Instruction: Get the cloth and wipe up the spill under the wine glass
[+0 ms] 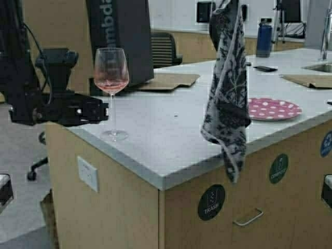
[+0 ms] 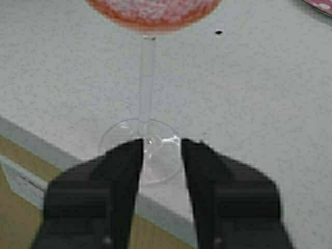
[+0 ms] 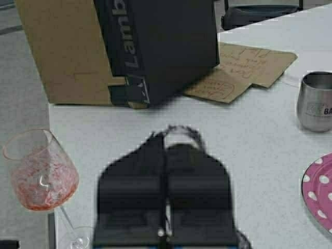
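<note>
With my left claw (image 2: 161, 150) open just short of its stem, the fragile clear stemmed wine glass (image 1: 111, 78) needs a stem grip; right claw (image 3: 166, 150) clenched on limp navy floral cloth (image 1: 226, 88)

A dark navy ground with a pale grey-white floral pattern is shown on the cloth (image 1: 225, 88). The wine glass (image 1: 111, 78) is clear, and pinkish-red liquid is seen in its bowl. The plate (image 1: 275, 109) is coloured pink with white polka dots. The countertop (image 1: 161, 129) is speckled pale grey-white, over tan wood cabinet fronts. A brown cardboard sheet (image 1: 168, 80), a black box (image 3: 155, 46) with grey lettering and a silver steel cup (image 3: 315, 101) are seen. Both grippers are black.
</note>
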Available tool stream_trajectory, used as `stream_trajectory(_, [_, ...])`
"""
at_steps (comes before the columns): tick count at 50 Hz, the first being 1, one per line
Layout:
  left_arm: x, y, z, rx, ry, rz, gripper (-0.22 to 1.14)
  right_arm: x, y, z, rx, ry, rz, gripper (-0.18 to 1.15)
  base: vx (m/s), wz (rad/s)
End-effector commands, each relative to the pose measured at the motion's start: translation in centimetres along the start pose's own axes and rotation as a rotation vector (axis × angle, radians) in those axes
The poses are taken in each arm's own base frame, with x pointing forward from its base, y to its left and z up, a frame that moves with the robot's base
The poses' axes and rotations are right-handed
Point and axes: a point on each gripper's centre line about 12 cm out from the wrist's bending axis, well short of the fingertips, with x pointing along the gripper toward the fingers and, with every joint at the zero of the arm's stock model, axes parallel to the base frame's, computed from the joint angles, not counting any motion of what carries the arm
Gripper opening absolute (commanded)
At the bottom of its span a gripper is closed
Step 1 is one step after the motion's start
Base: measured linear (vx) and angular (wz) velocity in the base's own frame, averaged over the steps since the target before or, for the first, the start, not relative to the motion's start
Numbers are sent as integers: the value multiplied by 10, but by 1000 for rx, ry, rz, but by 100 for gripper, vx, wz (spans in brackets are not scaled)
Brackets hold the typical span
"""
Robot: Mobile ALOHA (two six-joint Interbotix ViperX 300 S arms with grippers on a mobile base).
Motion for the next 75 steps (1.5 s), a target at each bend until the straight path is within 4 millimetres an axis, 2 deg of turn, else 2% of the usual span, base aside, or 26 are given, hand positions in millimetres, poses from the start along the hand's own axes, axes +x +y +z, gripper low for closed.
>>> stream_trajectory(1, [17, 0, 3, 9, -79, -17, 89, 2, 1, 7, 1, -31, 3, 6, 5, 4])
stream_trajectory(7, [29, -6, -1, 25, -124, -83, 99, 2, 1, 7, -2, -29, 3, 6, 4, 4])
stream_trajectory(20, [54, -5, -9, 41, -165, -104, 99, 2, 1, 6, -2, -29, 5, 6, 5, 3])
stream_trajectory(38, [72, -5, -14, 36, -192, -124, 99, 2, 1, 7, -1, -32, 4, 6, 4, 2])
stream_trajectory(63, [93, -24, 3, 17, -262, -194, 98, 3, 2, 15, 1, -84, 7, 6, 3, 2])
stream_trajectory(69, [96, -32, 4, 19, -271, -215, 89, 8, 3, 26, 4, -122, 8, 6, 1, 1])
stream_trajectory(75, [95, -38, 3, 18, -268, -227, 64, 26, -2, 40, 10, -169, -10, 6, 1, 0])
